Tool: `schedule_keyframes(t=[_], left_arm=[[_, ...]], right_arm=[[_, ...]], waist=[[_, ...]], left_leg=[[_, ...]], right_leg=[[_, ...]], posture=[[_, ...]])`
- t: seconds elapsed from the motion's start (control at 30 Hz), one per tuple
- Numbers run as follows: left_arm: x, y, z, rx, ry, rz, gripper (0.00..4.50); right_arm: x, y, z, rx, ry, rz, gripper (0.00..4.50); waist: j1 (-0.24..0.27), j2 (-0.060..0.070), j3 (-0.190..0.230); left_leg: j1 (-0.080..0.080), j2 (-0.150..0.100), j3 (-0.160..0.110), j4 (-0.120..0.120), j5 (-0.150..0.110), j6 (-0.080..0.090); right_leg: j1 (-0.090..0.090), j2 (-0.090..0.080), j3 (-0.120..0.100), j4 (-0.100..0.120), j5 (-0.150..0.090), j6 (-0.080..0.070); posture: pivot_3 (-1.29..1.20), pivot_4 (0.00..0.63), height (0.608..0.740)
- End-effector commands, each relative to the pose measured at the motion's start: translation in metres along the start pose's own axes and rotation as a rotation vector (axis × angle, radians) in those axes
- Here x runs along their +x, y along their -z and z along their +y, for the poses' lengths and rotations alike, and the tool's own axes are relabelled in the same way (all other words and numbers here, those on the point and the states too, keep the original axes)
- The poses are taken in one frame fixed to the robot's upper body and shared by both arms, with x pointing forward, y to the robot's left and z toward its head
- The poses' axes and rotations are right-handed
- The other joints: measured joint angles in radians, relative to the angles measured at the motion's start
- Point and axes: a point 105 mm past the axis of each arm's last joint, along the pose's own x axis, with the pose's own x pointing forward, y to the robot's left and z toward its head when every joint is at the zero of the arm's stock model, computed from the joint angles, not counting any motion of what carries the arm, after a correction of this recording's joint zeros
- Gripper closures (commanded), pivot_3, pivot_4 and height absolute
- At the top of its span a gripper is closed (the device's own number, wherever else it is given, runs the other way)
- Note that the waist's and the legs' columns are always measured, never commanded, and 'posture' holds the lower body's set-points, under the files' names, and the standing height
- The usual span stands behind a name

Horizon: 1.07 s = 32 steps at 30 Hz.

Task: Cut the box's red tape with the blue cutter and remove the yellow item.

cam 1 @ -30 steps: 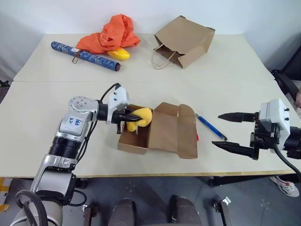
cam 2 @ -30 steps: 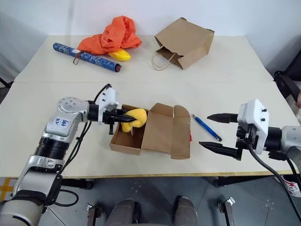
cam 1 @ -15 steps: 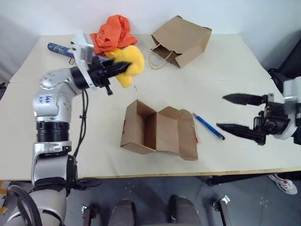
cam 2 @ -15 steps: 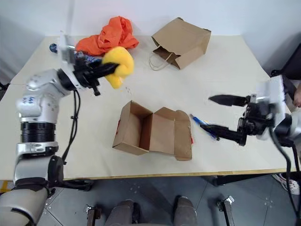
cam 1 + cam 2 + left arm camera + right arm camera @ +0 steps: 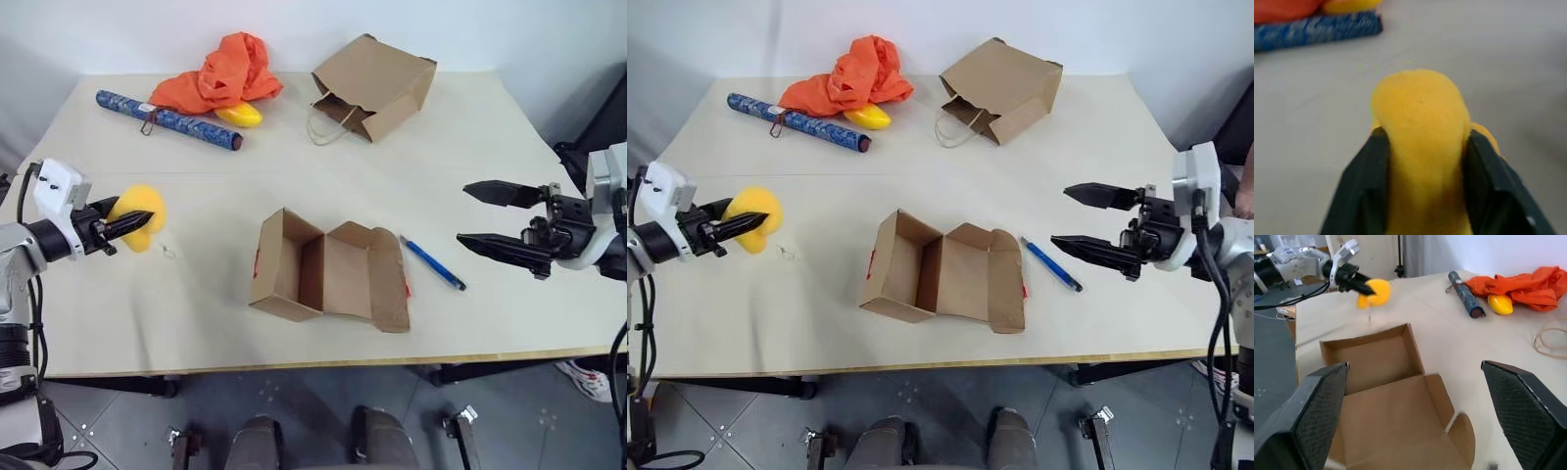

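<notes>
Carrying the yellow item (image 5: 138, 214) clear of the box (image 5: 328, 277), far out over the desk's (image 5: 490, 166) left side.
Left pincer (image 5: 116, 225) grasps the lump between its fingers; next it likely needs lowering and releasing. Right pincer (image 5: 488, 221) hangs released beside the blue cutter (image 5: 432, 262). A second ago the lump sat in the box; now the box lies empty, flaps spread.

I see a pale beige table (image 5: 392, 186). At its eleven o'clock lies a crumpled orange cloth (image 5: 227, 73), a glossy yellow oval object (image 5: 240, 114) touching its near edge, a long blue patterned roll (image 5: 167, 119) just beside. A brown paper bag with handles (image 5: 374, 82) lies at twelve.
</notes>
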Motion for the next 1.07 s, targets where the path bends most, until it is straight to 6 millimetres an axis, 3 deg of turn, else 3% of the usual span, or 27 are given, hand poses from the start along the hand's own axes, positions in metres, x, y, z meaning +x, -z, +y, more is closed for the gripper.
schedule_keyframes(t=[0.03,0.2,0.43,0.57,0.7,0.87,1.07], left_arm=[[-0.014,-0.017,0.002,0.063,-0.014,-0.042,1.36],[-0.026,-0.020,0.005,0.061,-0.034,-0.089,0.02],[-0.038,-0.009,-0.011,0.036,0.051,-0.094,0.02],[-0.045,-0.001,-0.043,0.044,0.150,-0.191,0.02],[-0.056,0.022,-0.080,0.068,0.286,-0.138,0.02],[-0.073,0.063,-0.091,0.021,0.298,-0.012,0.02],[-0.081,0.068,-0.090,-0.029,0.241,-0.042,0.02]], right_arm=[[0.003,-0.005,-0.002,-0.044,-0.021,-0.008,0.00],[0.005,-0.005,-0.006,-0.050,-0.036,0.000,0.00],[-0.002,0.000,-0.011,-0.056,-0.020,0.039,0.00],[-0.022,0.019,-0.016,-0.037,0.020,0.131,0.00],[-0.046,0.047,-0.014,0.000,0.036,0.268,0.00],[-0.081,0.078,-0.020,0.061,0.126,0.360,0.00],[-0.088,0.086,-0.026,0.068,0.203,0.335,0.00]], waist=[[0.003,0.000,0.000],[-0.006,0.000,0.000],[-0.008,0.000,0.000],[-0.008,0.000,0.000],[-0.005,0.000,0.000],[-0.009,0.001,0.000],[-0.010,0.002,0.000]], left_leg=[[0.000,0.000,0.000,0.000,0.000,0.000],[0.000,0.000,0.000,-0.001,0.000,-0.001],[0.002,0.000,0.001,-0.002,0.000,-0.001],[0.002,0.000,0.002,-0.004,-0.001,-0.001],[0.002,0.000,0.003,-0.004,-0.001,-0.001],[0.006,0.000,0.005,-0.003,-0.001,-0.001],[0.006,0.001,0.006,-0.004,-0.001,-0.001]], right_leg=[[0.000,0.000,0.000,0.000,0.000,0.000],[-0.001,0.000,0.000,0.000,0.000,0.000],[-0.001,0.000,0.000,0.000,0.000,0.000],[-0.001,0.000,0.001,-0.001,0.000,0.000],[0.000,0.000,0.001,-0.002,0.000,0.000],[0.002,0.000,0.003,-0.002,-0.001,-0.001],[0.001,0.000,0.003,-0.002,-0.001,-0.002]], posture=[[0.00,0.150,0.740],[0.00,0.150,0.740],[0.00,0.150,0.740],[0.00,0.150,0.740],[0.00,0.150,0.740],[0.00,0.150,0.740],[0.00,0.150,0.740]])
